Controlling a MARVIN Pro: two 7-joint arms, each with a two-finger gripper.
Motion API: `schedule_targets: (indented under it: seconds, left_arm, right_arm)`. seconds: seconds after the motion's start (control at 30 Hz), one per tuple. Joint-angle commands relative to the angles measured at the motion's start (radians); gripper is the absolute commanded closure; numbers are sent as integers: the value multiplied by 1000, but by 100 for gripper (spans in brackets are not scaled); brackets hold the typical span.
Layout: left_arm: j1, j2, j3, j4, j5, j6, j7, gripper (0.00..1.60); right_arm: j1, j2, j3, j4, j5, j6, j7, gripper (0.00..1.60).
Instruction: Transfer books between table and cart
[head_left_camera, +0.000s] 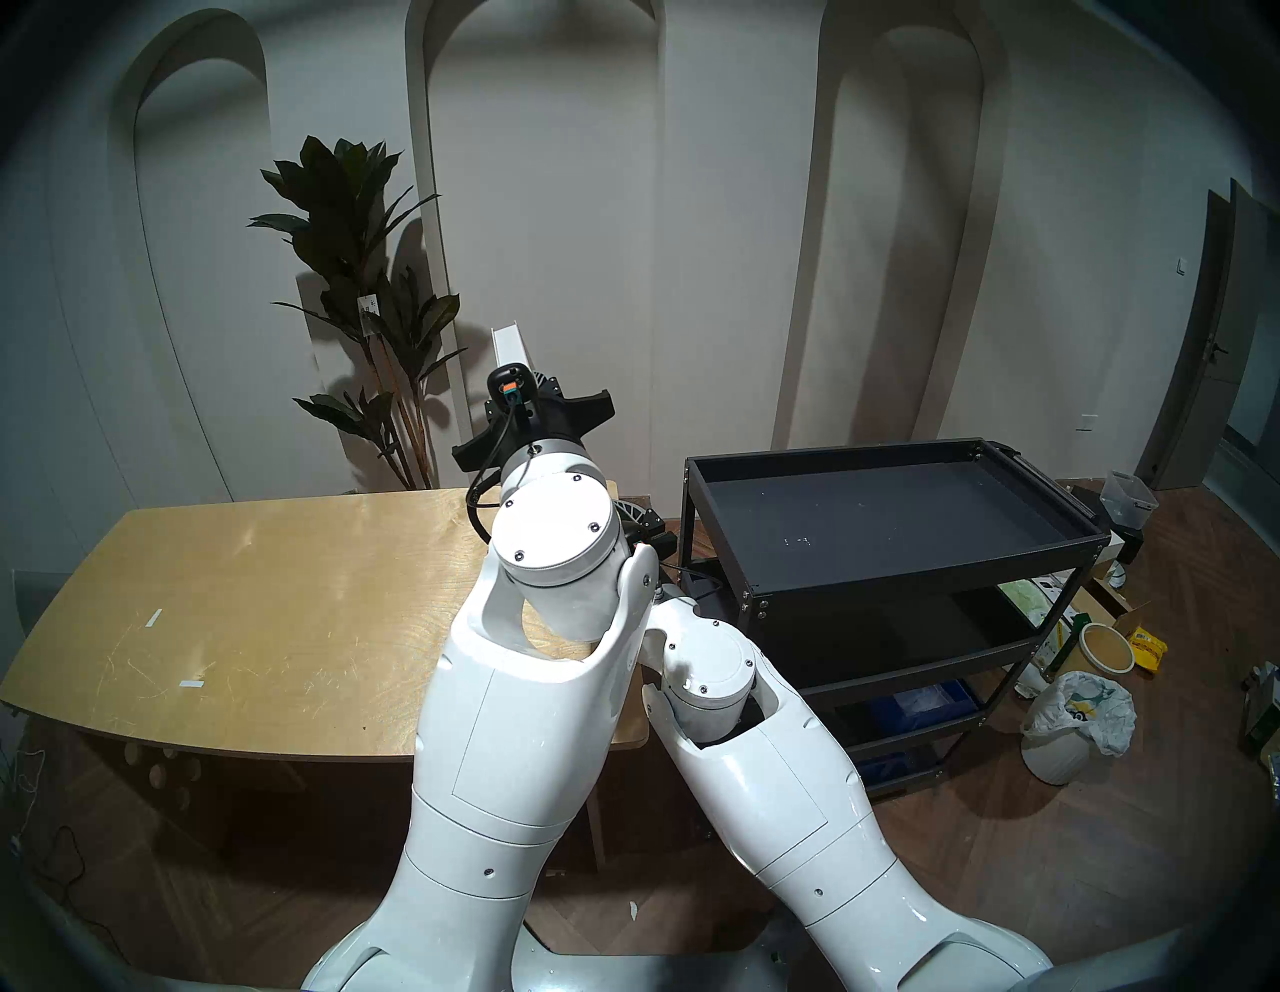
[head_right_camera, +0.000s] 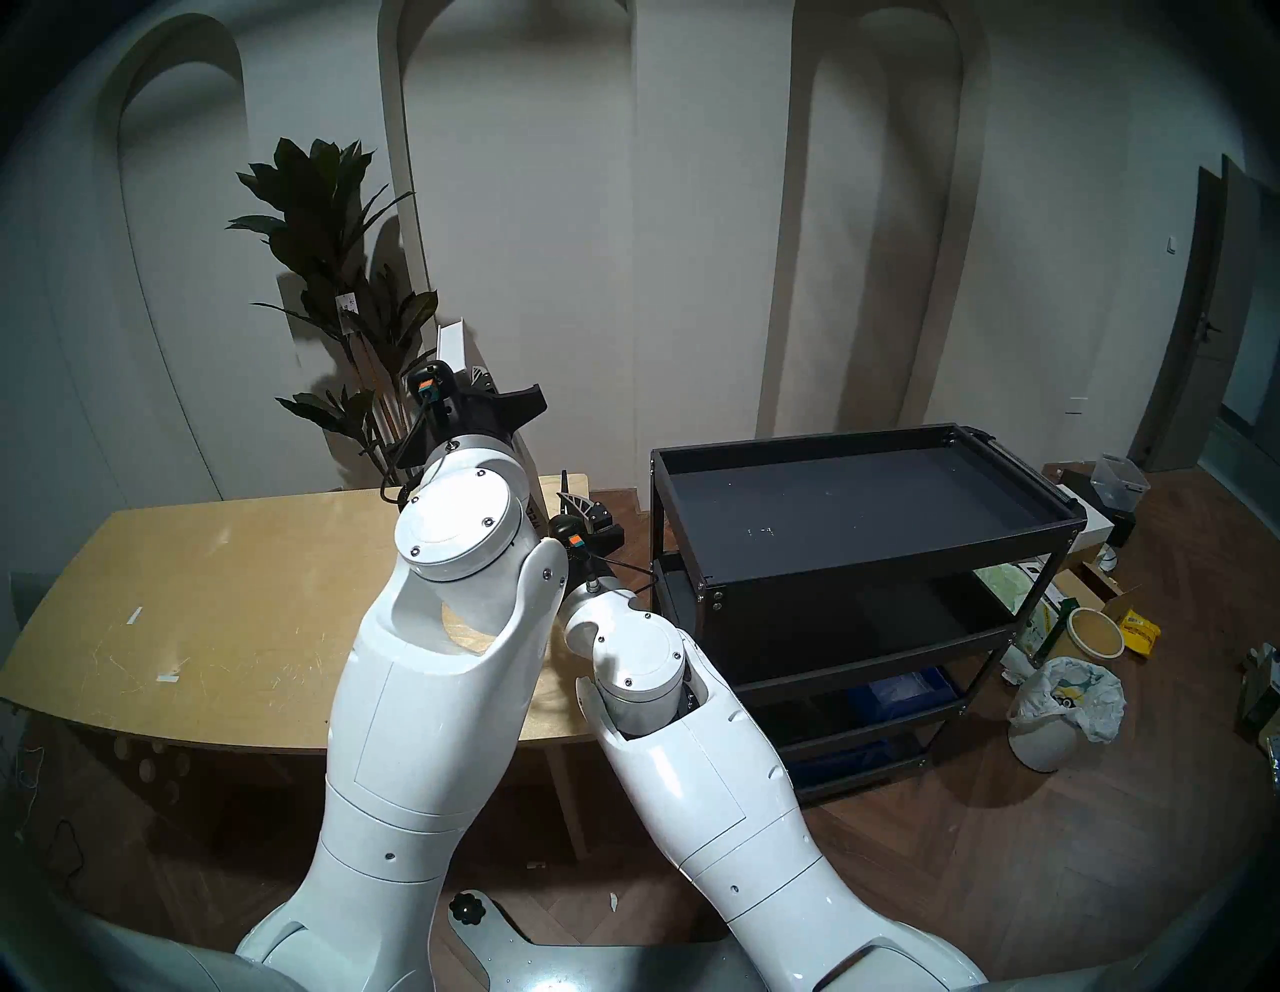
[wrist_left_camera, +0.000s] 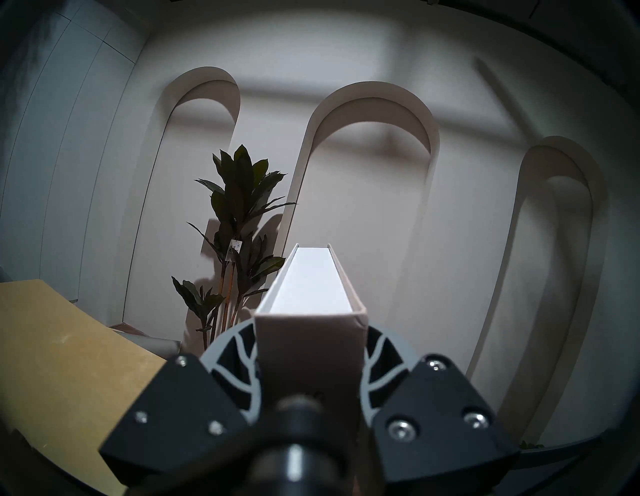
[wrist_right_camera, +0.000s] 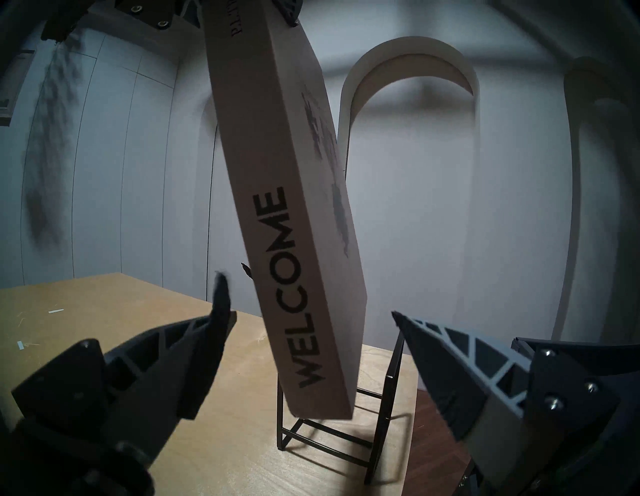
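On our left, the plywood table (head_left_camera: 263, 596) lies bare apart from a black wire rack at its right end and a few white tape strips (head_left_camera: 153, 617). Above its far right corner our left gripper (wrist_left_camera: 310, 367) is clamped on one end of the white "WELCOME" book (wrist_right_camera: 294, 221), holding it up in the air. The book's long axis runs steeply up and down, somewhat tilted, its upper end standing above the gripper in the head view and its lower end hanging over the black wire rack (wrist_right_camera: 346, 436) at that corner; whether it touches the rack wire we cannot tell.

Our right gripper (wrist_right_camera: 311, 350) sits lower, near the table's right edge, its fingers (wrist_right_camera: 460, 367) spread wide and empty. The book's lower end hangs between and just beyond them, spine toward the wrist camera, touching neither.

Further right, just past the table's right edge, the black three-tier cart (head_left_camera: 893, 526) waits, its top tray empty. We judge that the right arm is nearer the cart, so a handover looks likely.
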Motion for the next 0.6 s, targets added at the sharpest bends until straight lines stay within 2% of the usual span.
schedule_targets:
  seconds: [0.0,0.57]
  left_arm:
    - [-20,-7,5,-17,8,5,8,160]
    - [-3,9,39,-35,36,14,34,160]
  right_arm:
    - [52,-34,-7,-6,-9,-40,-10,0]
    - [82,-56,-16,37,-22,-93,-52,0]
